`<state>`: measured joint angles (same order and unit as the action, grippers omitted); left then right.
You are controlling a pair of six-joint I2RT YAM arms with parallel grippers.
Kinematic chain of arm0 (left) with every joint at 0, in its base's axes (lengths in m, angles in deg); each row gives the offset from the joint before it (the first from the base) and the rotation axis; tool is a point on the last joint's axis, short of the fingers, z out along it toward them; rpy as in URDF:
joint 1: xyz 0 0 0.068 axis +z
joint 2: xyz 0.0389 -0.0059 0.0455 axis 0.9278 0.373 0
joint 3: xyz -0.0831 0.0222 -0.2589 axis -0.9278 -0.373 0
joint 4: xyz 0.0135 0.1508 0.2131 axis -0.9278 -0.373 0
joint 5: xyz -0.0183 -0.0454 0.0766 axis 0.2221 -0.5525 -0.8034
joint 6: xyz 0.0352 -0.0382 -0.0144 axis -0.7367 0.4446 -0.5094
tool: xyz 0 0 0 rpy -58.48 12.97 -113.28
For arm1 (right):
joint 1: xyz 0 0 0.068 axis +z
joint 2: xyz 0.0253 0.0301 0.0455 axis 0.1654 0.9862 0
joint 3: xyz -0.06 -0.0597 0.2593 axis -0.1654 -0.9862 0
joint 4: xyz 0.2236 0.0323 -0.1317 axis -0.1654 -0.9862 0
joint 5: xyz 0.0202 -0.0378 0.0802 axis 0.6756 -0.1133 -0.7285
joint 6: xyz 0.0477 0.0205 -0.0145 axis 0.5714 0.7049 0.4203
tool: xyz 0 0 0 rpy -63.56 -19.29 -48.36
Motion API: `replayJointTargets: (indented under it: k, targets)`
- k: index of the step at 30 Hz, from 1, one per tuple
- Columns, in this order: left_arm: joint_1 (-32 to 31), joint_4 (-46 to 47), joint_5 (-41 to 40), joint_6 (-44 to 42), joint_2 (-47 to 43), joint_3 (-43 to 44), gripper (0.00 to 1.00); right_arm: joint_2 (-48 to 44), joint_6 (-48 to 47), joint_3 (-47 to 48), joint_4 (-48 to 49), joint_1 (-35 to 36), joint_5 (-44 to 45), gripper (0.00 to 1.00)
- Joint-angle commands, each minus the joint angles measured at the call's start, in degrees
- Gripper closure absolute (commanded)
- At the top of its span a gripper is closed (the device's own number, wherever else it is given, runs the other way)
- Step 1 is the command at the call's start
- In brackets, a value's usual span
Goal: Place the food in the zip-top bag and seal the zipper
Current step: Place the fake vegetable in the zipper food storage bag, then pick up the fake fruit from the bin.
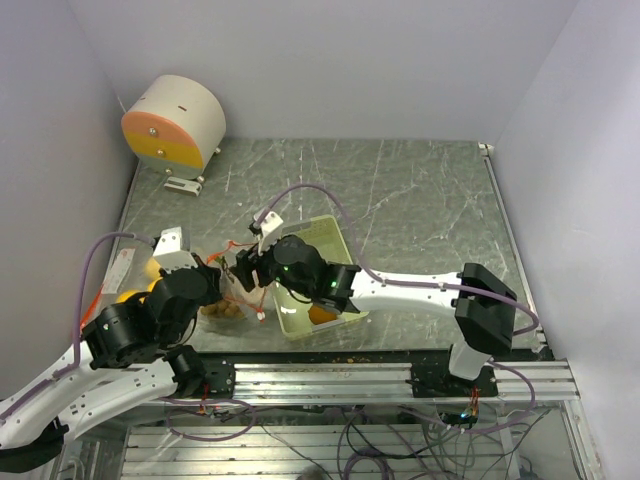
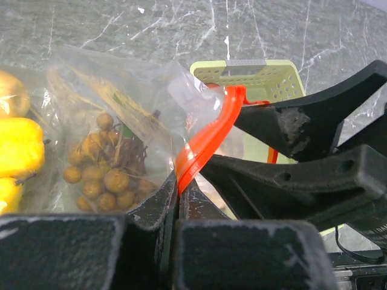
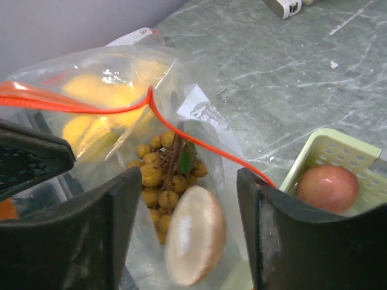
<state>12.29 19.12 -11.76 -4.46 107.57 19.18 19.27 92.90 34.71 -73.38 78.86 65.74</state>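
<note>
The clear zip-top bag (image 3: 121,78) lies open, and my left gripper (image 2: 179,182) is shut on its orange zipper rim (image 2: 208,136), holding it up. Inside is a bunch of small brown berries (image 3: 160,172). My right gripper (image 3: 188,174) stands open over the bag's mouth. A pale pear (image 3: 195,237), blurred, lies between its fingers and touches neither. A reddish apple (image 3: 327,187) rests in the pale green tray (image 3: 338,151). In the top view an orange fruit (image 1: 320,314) also sits in the tray (image 1: 330,226), and both grippers meet at the bag (image 1: 135,272).
A round white and orange device (image 1: 172,122) stands at the back left corner beside a small white part (image 1: 183,184). White walls close in the grey marbled table (image 1: 420,200) on three sides. Cables loop over both arms.
</note>
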Motion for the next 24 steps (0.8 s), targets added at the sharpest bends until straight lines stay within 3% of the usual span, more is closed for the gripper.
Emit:
replayJointTargets:
  k: [1,3,6,9,14,19,24]
  targets:
    - [0.0,2.02,0.7,-0.91,0.19,1.29,0.93,-4.15,-2.59,-0.2,2.36,1.26,4.42,0.27]
    - [0.0,2.47,0.53,-1.0,0.52,1.05,0.93,-7.44,-3.39,-2.36,2.05,1.95,3.79,0.13]
    - [0.03,3.16,0.36,-1.04,1.07,0.42,0.93,-14.67,-3.62,-8.89,3.67,3.77,5.86,0.01]
    - [0.0,3.91,0.46,-1.22,1.39,0.06,0.93,-21.63,0.01,-15.35,0.52,3.81,10.72,0.0]
    - [-0.08,4.67,0.61,-1.82,0.98,0.06,0.93,-25.29,8.38,-16.04,-18.59,3.4,19.98,0.0]
    - [-0.04,4.91,0.53,-2.15,0.39,-0.06,0.93,-19.63,18.11,-9.77,-38.51,1.4,20.01,0.0]
    - [-0.01,5.79,1.18,-2.01,-0.51,-1.29,0.93,-15.45,21.23,-10.32,-41.92,-2.37,13.58,0.0]
